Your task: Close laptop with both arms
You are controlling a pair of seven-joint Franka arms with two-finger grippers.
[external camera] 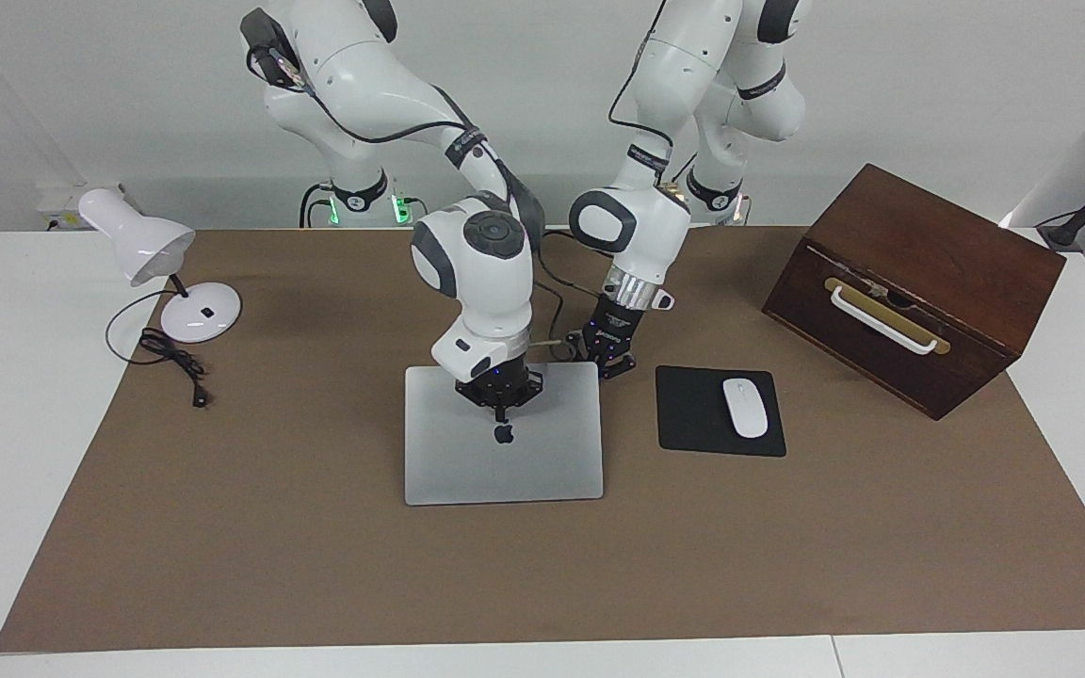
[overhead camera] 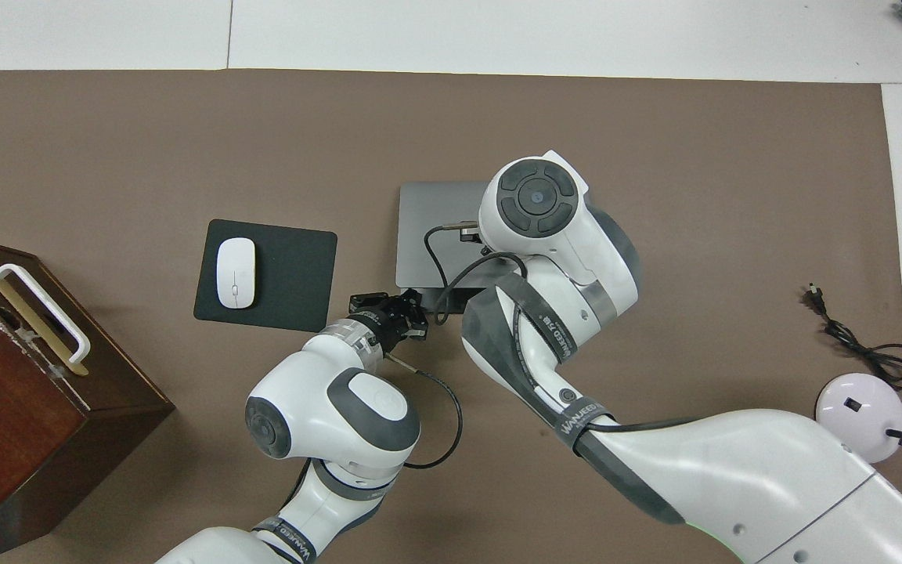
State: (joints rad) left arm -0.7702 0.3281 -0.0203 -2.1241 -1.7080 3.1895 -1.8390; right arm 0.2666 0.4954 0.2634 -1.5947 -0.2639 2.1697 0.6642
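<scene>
**Laptop lid partly open, both arms at its front edge**

The silver laptop (external camera: 503,433) stands partly open at the middle of the brown-covered worktop (external camera: 316,565), its logo facing up. The right hand (external camera: 499,394) is over the lid just above the logo, close to the laptop's edge nearest the robots; its fingers are together, but whether it presses the metal cannot be told. The left hand (external camera: 609,357) hangs beside the laptop's corner toward the left arm's end of the worktop, between the laptop and the black mouse pad (external camera: 720,411); its fingers look slightly apart and hold nothing.

The closing is still under way. The next move likely calls for the right hand to push the lid further down without nudging the white mouse (external camera: 745,407).
</scene>
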